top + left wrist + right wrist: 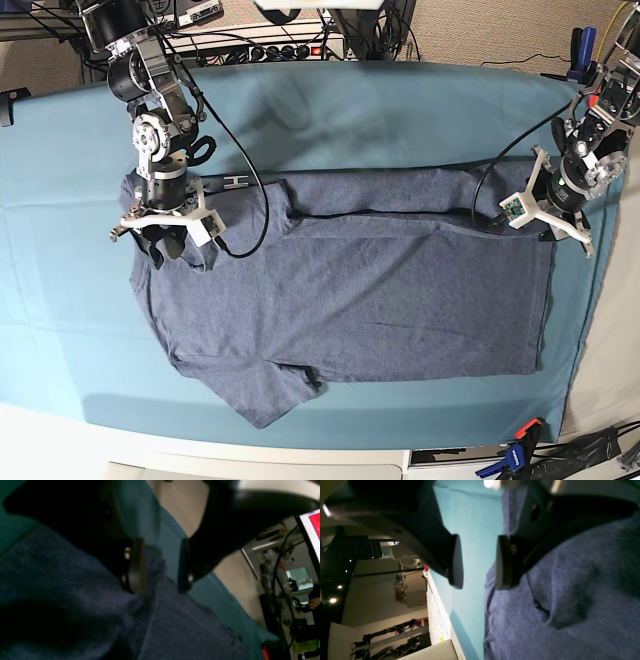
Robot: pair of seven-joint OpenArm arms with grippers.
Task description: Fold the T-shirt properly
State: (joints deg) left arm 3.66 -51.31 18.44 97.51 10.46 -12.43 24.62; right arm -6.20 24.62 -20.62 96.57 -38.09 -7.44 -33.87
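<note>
**A:** Where does the T-shirt lie, and which way does it run?

**B:** Flat on the teal cloth that covers the table. In the base view its long axis runs side to side: the hem end is near the cloth's right edge, the sleeve end toward the left edge. One sleeve sticks out toward the near edge. The far strip of the shirt is folded over along its length.

**A:** How many shirts, how many arms?

**B:** One shirt, one cloth, two arms.

**A:** And the pincers?

**B:** The left gripper stands with its jaws apart over the hem corner by the cloth's right edge, nothing clamped between them. The right gripper is also spread wide, at the shirt's sleeve-end edge near the left; bare teal shows between its pads, so it grips nothing.
</note>
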